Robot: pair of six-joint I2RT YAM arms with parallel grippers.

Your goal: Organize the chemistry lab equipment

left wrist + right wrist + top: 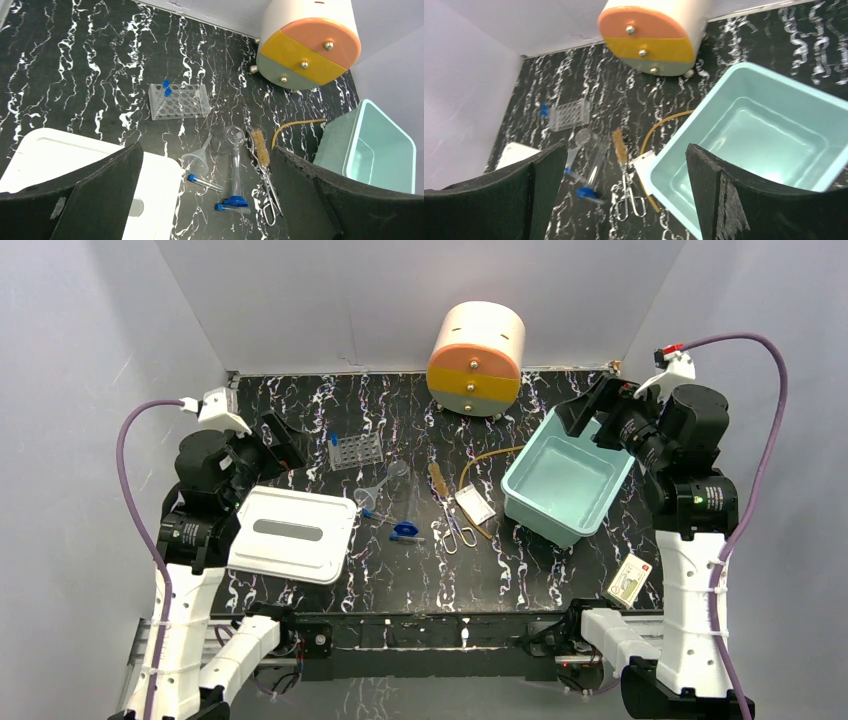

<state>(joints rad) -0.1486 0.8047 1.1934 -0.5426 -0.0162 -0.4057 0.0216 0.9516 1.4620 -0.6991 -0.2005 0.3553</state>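
Two grippers, both gaping wide, held nothing. Top: left gripper (282,445) hung near lid (295,535), right gripper (590,410) by tub (540,517); gear lay scattered between.

Left wrist: rack (179,101) stood upright, two tubes (167,91) in it; funnel (196,161), brush (260,145), scissors (269,197) nearby. Likely light, slick plastic; rack best pinched across its long walls.

Right wrist: tubing (664,121) curved beside tub, probably limp; grab mid-curve.

Clear plastic funnel (372,492), blue-capped clear tubes (405,532) and metal scissors (458,535) lie between white rectangular lid (292,533) and teal plastic tub (570,485).
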